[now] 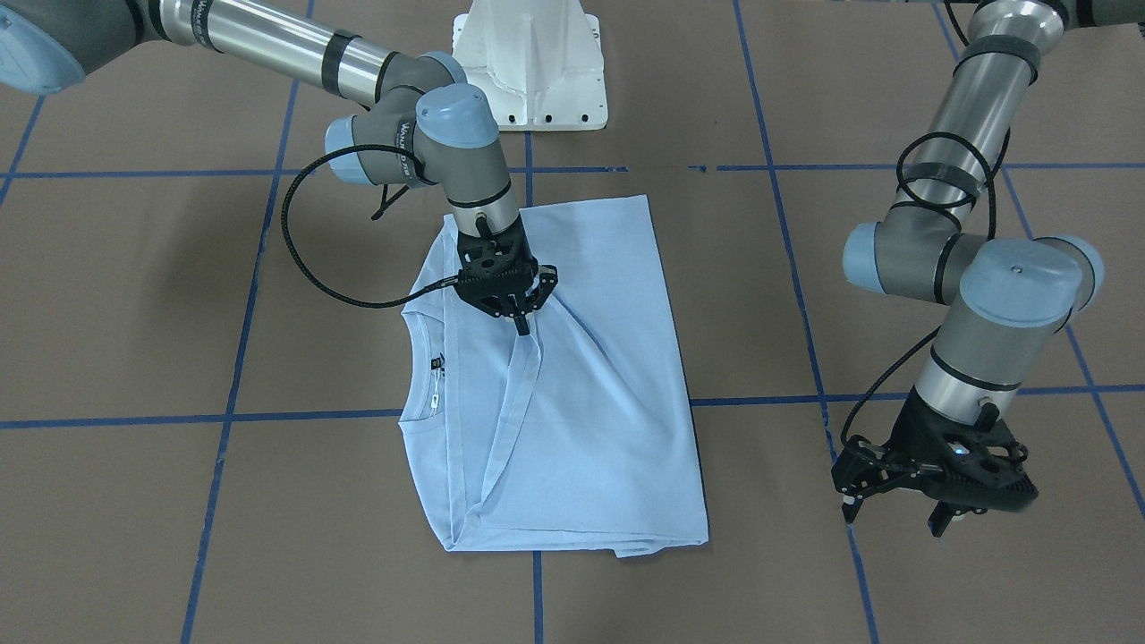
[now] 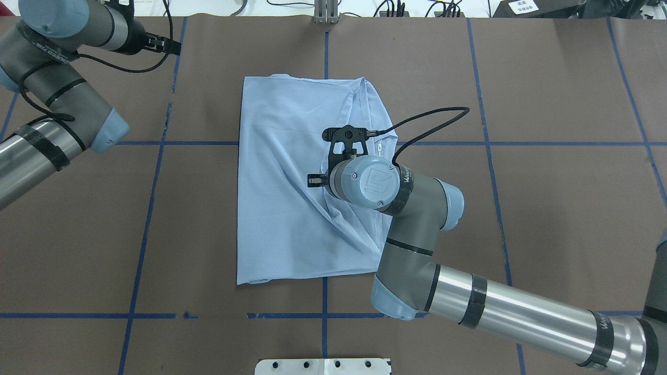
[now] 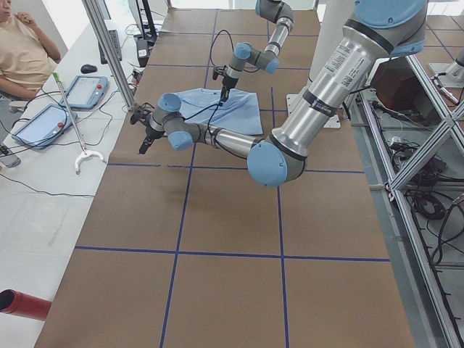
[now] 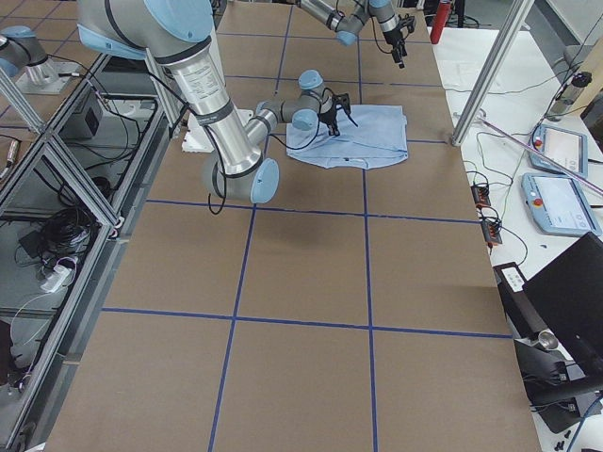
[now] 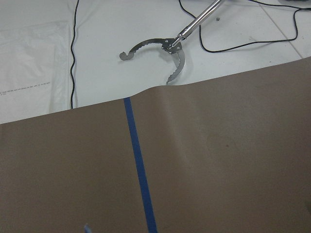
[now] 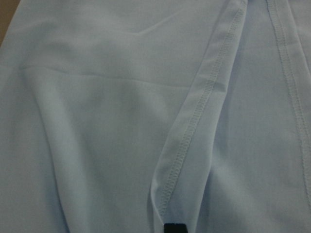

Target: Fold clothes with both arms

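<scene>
The pale light-blue T-shirt point(image 1: 590, 420) lies folded crosswise on the brown table, collar and dark neck label point(image 1: 436, 362) facing up; its chest print is hidden. My right gripper point(image 1: 521, 324) stands on the shirt near the collar, shut on a stitched hem edge point(image 6: 194, 111), and creases fan out from it. In the overhead view the shirt point(image 2: 281, 208) lies under my right wrist, which hides the fingers. My left gripper point(image 1: 894, 517) is open and empty, hanging above bare table well away from the shirt; it also shows at the overhead view's top left point(image 2: 156, 44).
The white pedestal base point(image 1: 532, 63) stands behind the shirt. Blue tape lines point(image 1: 233, 416) cross the brown table. Past the table's far edge, a metal grabber tool point(image 5: 165, 46) and cables lie on a white bench, where an operator point(image 3: 22, 51) sits.
</scene>
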Robot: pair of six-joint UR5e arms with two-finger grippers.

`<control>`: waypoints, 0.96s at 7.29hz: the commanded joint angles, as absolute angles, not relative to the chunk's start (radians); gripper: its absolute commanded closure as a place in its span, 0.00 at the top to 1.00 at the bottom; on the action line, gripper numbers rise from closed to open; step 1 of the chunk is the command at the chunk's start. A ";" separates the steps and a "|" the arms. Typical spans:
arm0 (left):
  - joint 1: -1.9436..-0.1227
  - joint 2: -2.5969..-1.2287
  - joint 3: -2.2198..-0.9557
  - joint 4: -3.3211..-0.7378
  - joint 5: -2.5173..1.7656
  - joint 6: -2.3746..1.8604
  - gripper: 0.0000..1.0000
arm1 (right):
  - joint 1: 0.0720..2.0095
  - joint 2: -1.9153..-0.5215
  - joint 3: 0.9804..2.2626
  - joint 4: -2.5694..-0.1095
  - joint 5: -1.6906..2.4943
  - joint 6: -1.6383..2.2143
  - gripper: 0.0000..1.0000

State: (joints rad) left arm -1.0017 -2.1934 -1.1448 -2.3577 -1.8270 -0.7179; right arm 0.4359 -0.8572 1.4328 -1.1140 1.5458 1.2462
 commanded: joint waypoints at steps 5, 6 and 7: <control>-1.002 -2.194 -1.154 -2.356 -1.827 -0.719 1.00 | 0.459 -1.083 1.655 -1.120 1.539 1.276 0.00; -1.002 -2.194 -1.154 -2.356 -1.827 -0.724 1.00 | 0.459 -1.103 1.670 -1.120 1.537 1.288 0.00; -1.002 -2.194 -1.154 -2.356 -1.827 -0.724 1.00 | 0.451 -1.107 1.664 -1.121 1.523 1.296 0.00</control>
